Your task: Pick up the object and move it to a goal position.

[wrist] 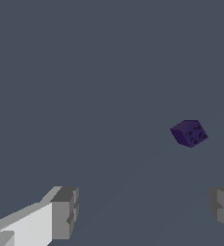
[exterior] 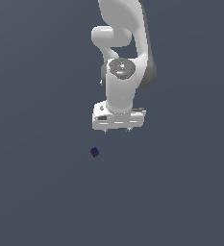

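Observation:
The object, a tiny dark purple-navy cube (exterior: 94,152), lies on the grey floor, lower and toward the exterior view's left of my white gripper (exterior: 117,129). The gripper hangs above the floor, apart from the cube, with its short fingertips spread wide. In the wrist view the cube (wrist: 189,133) shows small dark dots on one face and sits beyond the fingers, nearer to one finger (wrist: 223,206) than to the other (wrist: 65,211). The gripper (wrist: 144,211) is open and holds nothing.
The white arm (exterior: 125,43) rises toward the top of the exterior view. The grey floor (exterior: 36,192) is plain all around. No goal marker shows.

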Controlling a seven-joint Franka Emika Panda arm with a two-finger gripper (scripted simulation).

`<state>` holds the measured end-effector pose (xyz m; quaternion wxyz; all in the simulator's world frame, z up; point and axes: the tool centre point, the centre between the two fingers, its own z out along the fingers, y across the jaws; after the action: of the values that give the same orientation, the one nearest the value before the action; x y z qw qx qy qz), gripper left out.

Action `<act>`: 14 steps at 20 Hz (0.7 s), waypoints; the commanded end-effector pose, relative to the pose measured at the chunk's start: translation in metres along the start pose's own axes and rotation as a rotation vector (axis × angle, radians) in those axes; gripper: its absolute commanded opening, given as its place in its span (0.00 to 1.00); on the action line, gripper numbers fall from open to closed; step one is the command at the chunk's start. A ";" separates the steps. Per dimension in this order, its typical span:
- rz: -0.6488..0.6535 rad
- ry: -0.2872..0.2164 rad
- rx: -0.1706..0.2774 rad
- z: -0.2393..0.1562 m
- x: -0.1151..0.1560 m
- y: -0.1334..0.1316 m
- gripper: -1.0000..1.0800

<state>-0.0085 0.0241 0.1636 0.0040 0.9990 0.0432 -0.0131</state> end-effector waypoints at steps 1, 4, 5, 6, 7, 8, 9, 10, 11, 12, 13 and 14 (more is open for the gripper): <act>-0.006 0.000 0.000 0.001 0.000 0.001 0.96; -0.024 0.001 0.000 0.004 0.002 0.005 0.96; -0.032 0.001 0.000 0.005 0.003 0.006 0.96; -0.041 0.002 -0.001 0.006 0.003 0.008 0.96; -0.051 0.002 -0.001 0.008 0.004 0.010 0.96; -0.062 0.002 -0.001 0.010 0.005 0.012 0.96; -0.074 0.003 -0.001 0.011 0.006 0.014 0.96; -0.087 0.003 -0.001 0.013 0.007 0.017 0.96; -0.101 0.004 -0.001 0.016 0.008 0.020 0.96; -0.115 0.005 -0.001 0.018 0.009 0.022 0.96; -0.131 0.005 -0.001 0.020 0.010 0.026 0.96; -0.148 0.006 -0.001 0.023 0.011 0.029 0.96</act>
<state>0.0024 0.0009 0.1444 0.0037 0.9944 0.1053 -0.0108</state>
